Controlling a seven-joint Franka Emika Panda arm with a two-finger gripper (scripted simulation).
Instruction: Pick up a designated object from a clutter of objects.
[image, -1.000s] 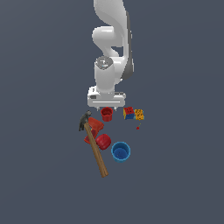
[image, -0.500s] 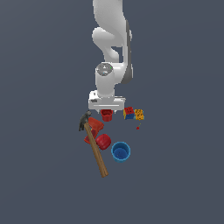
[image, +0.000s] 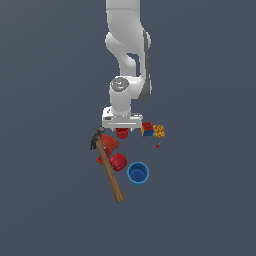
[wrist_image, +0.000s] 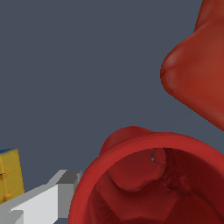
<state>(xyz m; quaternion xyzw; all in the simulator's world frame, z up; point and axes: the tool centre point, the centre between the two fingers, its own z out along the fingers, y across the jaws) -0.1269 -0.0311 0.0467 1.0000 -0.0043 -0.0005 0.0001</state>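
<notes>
The arm's gripper (image: 122, 127) is low over the clutter, directly above the small red cup (image: 122, 133), whose lower part shows just under the white hand in the exterior view. In the wrist view the red cup (wrist_image: 151, 183) fills the near field, its open mouth facing the camera, with 1 pale grey finger (wrist_image: 39, 199) just beside its rim; the other finger is out of frame, so I cannot tell whether the jaws are closed on the cup or merely straddling it. From the cup, in the exterior view, the multicoloured toy blocks (image: 153, 130) lie at 3 o'clock, near but apart. The hammer (image: 106, 163) runs from its dark head at about 9 o'clock down toward 6 o'clock, its wooden handle crossing the flatter red pieces (image: 113, 156). The blue cup (image: 137, 173) stands open side up at about 5 o'clock, just beside those red pieces.
</notes>
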